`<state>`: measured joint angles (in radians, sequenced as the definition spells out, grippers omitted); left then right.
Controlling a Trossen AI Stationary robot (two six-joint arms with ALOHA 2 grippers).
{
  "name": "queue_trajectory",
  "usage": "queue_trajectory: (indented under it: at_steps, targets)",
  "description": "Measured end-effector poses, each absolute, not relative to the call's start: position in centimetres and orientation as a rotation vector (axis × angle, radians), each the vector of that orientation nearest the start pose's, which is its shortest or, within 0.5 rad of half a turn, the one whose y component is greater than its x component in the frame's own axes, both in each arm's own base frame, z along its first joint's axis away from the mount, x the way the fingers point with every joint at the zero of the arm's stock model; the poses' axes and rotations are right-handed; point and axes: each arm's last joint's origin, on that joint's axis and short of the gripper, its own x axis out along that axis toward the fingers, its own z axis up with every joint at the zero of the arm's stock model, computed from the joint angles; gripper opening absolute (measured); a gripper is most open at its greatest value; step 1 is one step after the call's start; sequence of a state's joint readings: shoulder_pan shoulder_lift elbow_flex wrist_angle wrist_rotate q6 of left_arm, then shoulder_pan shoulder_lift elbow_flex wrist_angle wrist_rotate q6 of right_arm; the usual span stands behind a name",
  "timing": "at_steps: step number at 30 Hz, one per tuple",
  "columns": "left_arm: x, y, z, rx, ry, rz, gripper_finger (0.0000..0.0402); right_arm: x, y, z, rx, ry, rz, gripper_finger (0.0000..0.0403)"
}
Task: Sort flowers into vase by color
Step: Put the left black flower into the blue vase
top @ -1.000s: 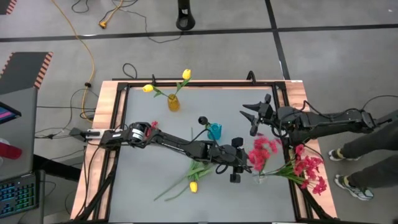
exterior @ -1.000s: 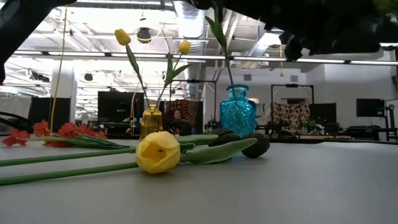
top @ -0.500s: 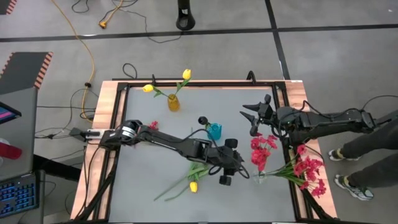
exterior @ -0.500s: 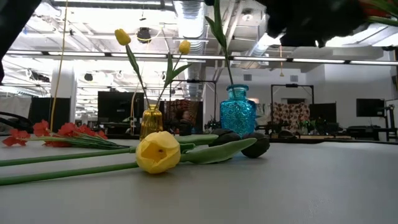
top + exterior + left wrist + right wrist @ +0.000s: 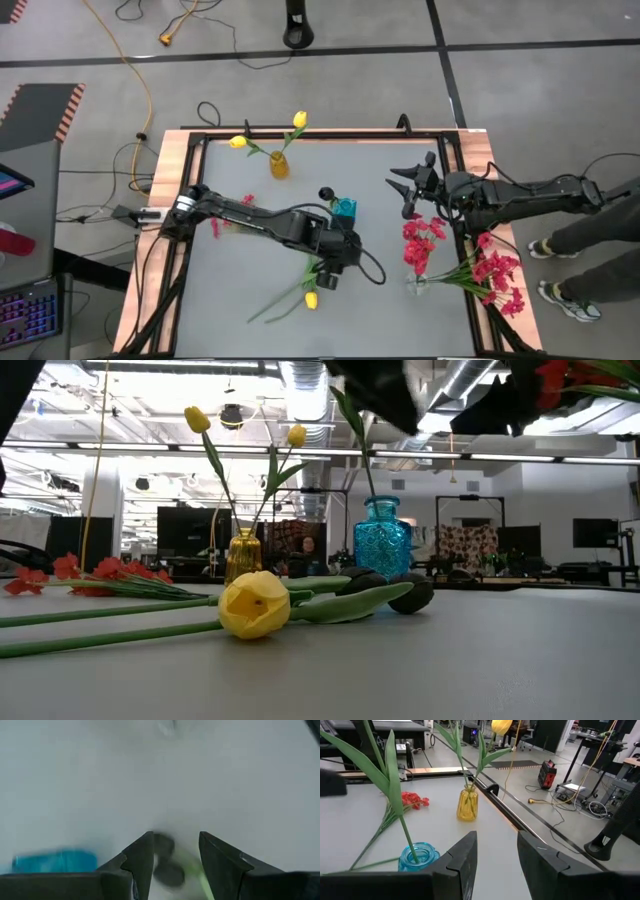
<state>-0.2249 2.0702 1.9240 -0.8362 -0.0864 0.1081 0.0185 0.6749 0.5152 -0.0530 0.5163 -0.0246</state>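
Dark left arm [image 5: 260, 218] over tulips [image 5: 318, 278]

The high camera looks straight down on the whole grey surface [image 5: 240, 280] and the floor around it. The low one sits at surface height, very near a lying yellow tulip [image 5: 254, 604], facing level across into the room. Both take in the amber glass vase [image 5: 278, 165] and the blue glass vase [image 5: 381, 538]. The left wrist camera looks close down past its dark fingers [image 5: 141, 861] at the surface; the right wrist camera looks across both vases.
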Motion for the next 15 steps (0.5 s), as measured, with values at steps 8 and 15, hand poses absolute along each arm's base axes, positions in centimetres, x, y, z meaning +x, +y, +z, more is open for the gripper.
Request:
queue_trajectory:
  at_steps: [8, 15]
  targets:
    - [41.7, -10.1, 27.0, 0.200, 1.190, -0.136, 0.0146, 15.6, -1.1, 26.9, -0.081, 0.214, -0.493, 0.0166]
    - [40.4, -10.7, 23.9, 0.106, 1.285, -0.072, 0.0146, 15.6, -1.1, 26.9, -0.081, 0.214, -0.493, 0.0166]
